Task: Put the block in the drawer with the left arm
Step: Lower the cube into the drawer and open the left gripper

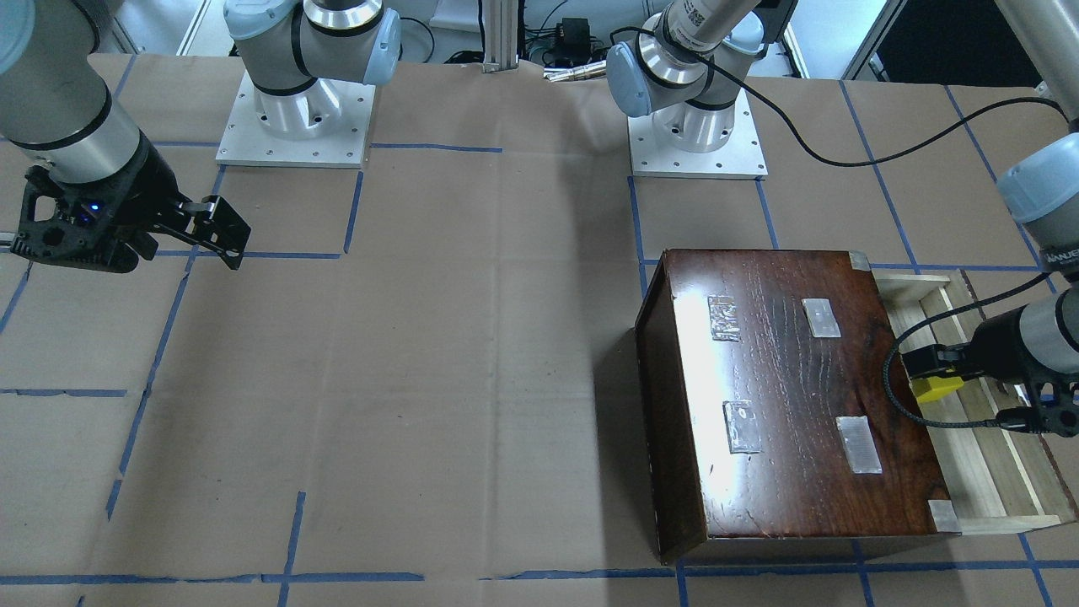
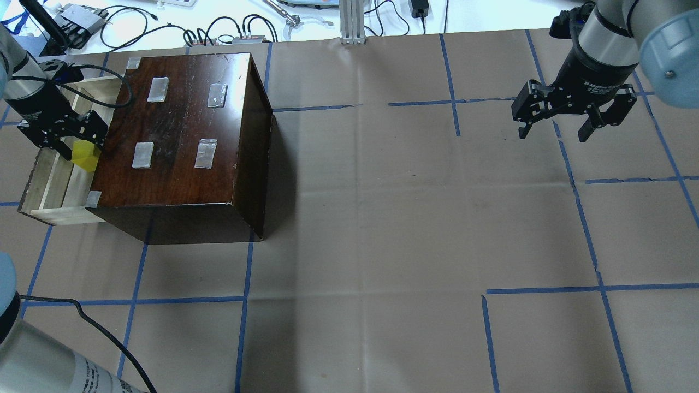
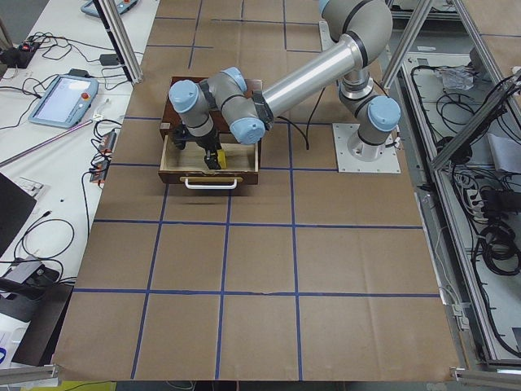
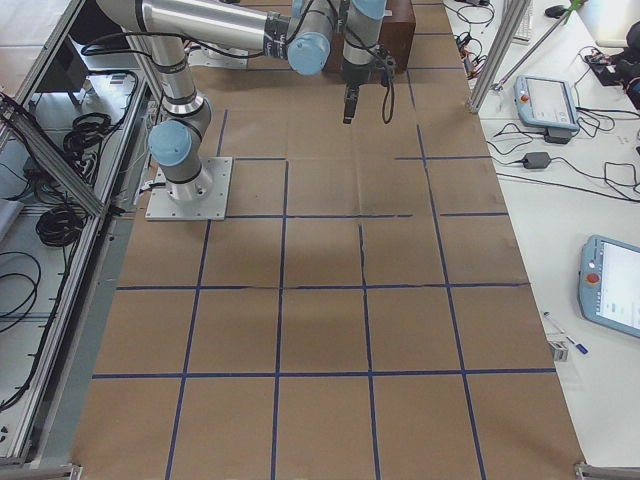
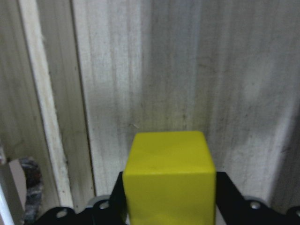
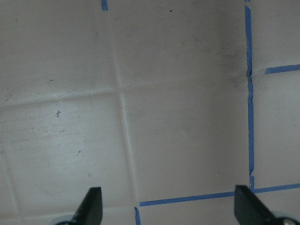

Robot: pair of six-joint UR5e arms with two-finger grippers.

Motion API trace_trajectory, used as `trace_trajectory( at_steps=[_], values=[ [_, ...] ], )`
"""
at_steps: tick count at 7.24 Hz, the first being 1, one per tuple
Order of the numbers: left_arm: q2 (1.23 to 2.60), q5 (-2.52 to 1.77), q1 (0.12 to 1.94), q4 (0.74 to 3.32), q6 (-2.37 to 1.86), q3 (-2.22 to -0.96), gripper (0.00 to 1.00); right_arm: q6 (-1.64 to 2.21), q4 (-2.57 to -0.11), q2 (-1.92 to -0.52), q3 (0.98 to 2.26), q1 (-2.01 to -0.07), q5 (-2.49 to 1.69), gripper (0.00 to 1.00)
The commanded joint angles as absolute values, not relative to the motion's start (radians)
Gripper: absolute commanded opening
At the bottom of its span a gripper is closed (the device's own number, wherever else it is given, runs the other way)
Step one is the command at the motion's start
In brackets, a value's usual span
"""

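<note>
The yellow block (image 2: 86,155) is held in my left gripper (image 2: 81,146) over the open drawer (image 2: 48,185), whose pale wood tray sticks out of the dark-brown cabinet (image 2: 180,136). In the front-facing view the block (image 1: 937,387) sits at the gripper (image 1: 942,377) just beside the cabinet (image 1: 792,396), above the drawer (image 1: 999,472). The left wrist view shows the block (image 5: 168,180) between the fingers, with the drawer floor (image 5: 187,70) close below. My right gripper (image 2: 557,128) is open and empty above the bare table; its fingertips (image 6: 93,206) frame only paper.
The table is covered in brown paper (image 2: 382,218) with blue tape lines. Cables and gear (image 2: 229,33) lie beyond the far edge. A black cable (image 1: 843,143) loops from the left wrist over the cabinet's corner. Arm bases (image 1: 295,118) stand at the robot's side.
</note>
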State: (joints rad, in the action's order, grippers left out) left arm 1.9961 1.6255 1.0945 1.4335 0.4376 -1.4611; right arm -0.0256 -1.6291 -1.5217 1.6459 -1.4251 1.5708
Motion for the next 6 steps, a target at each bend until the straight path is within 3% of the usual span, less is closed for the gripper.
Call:
trace_trajectory(
  at_steps=[1,4,6],
  values=[
    [1.982,1.628,1.092,1.434,0.437,-1.447,0.91,-0.025,-1.629,-1.522,1.646,-1.425,1.571,1.0],
    [1.932,1.623,1.092,1.445,0.437,-1.442,0.9,-0.026,-1.629,-1.522,1.646,-1.425,1.571,1.0],
    [1.861,1.617,1.106,1.448,0.434,-1.447,0.98,-0.025,-1.629,-1.522,1.646,-1.425,1.571,1.0]
  ],
)
